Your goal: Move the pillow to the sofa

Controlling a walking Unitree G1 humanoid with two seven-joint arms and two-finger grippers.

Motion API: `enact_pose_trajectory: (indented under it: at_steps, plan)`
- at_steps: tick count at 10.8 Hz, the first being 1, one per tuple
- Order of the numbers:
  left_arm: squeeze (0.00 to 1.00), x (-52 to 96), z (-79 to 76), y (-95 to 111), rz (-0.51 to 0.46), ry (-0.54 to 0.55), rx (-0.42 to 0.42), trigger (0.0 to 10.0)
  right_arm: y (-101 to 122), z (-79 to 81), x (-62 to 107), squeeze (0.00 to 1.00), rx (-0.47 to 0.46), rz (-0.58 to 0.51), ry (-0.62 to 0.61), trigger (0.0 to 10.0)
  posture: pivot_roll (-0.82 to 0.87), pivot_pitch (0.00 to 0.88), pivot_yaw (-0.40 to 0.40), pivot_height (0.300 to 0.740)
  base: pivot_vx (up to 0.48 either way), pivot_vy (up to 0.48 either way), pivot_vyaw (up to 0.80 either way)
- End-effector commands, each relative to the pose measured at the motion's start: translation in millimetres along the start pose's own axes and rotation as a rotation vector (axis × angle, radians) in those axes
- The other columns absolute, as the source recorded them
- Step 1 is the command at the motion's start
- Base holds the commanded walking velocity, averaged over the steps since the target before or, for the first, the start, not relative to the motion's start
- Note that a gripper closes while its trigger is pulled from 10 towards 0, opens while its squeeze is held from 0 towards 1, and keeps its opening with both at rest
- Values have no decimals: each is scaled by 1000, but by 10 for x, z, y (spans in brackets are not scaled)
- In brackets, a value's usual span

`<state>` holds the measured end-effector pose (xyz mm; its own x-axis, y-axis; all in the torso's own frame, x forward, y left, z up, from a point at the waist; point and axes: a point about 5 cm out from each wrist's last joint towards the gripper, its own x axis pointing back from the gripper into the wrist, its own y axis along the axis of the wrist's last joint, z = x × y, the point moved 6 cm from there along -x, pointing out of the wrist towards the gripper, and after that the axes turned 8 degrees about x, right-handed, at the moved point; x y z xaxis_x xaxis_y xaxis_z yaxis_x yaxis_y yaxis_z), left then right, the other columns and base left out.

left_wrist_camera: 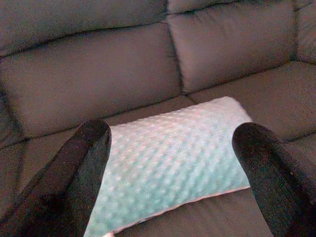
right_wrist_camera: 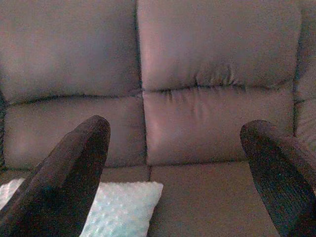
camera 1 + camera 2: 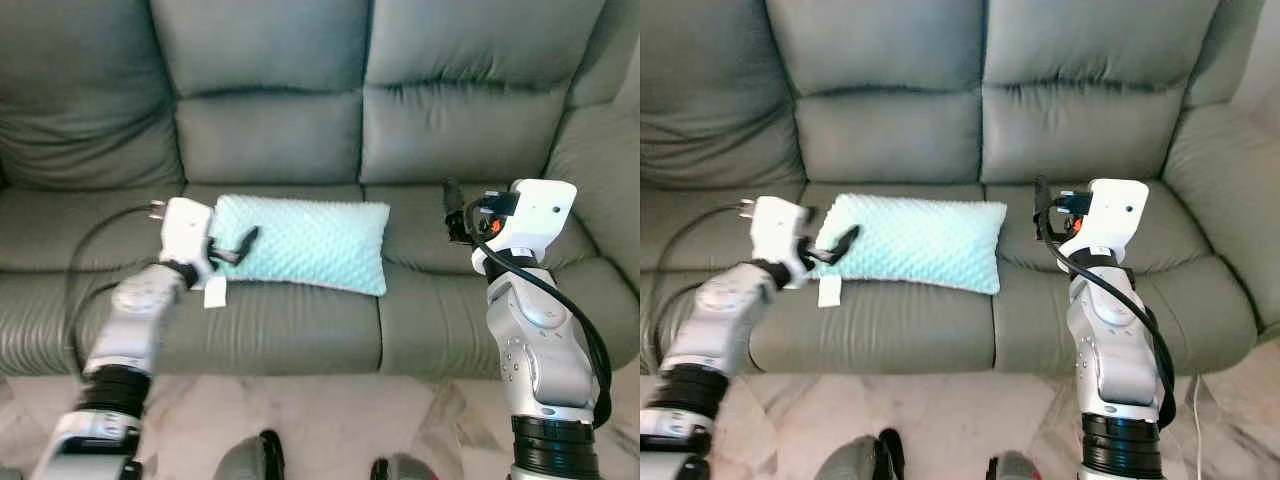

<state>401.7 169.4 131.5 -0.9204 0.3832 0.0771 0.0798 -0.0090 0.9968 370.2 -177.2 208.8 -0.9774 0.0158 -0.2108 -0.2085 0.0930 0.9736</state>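
Note:
A pale mint, dimpled pillow (image 3: 305, 243) lies flat on the middle seat of the grey leather sofa (image 3: 270, 130). My left gripper (image 3: 238, 247) hovers at the pillow's left end, open, its black fingers (image 1: 86, 163) spread wide with the pillow (image 1: 170, 160) seen between them and nothing held. My right gripper (image 3: 455, 208) is raised over the right seat cushion, a short way right of the pillow, open and empty; the right wrist view shows the pillow's corner (image 2: 123, 205) below the sofa back.
The sofa's right armrest (image 3: 600, 180) rises at the far right. A black cable (image 3: 85, 270) loops beside my left arm. A pale tiled floor (image 3: 330, 420) runs along the sofa's front edge, with my feet (image 3: 265, 455) at the bottom.

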Motion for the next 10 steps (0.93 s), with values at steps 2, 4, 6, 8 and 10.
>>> enact_pose_trajectory:
  at_steps: [2,4,6,8,10]
  plan:
    - [0,75,4,-95,39,-26,-44,10000,-24,24,15,0,-14,-1,3,10000,-161,105,31,740,0,0,0]
    - [0,90,-13,-74,18,-11,-27,10000,-20,33,30,0,-19,-5,0,10000,-165,102,36,740,0,0,0]
    - [0,119,42,-44,-50,120,54,10000,-41,68,63,0,-20,-4,3,10000,-174,101,40,740,0,0,0]
    - [0,290,155,-52,-32,128,-33,10000,-34,72,72,0,-30,-5,2,10000,-162,106,34,740,0,0,0]
    - [0,300,210,-59,28,53,-128,10000,-55,89,64,0,-11,-5,17,10000,-147,109,36,740,0,0,0]
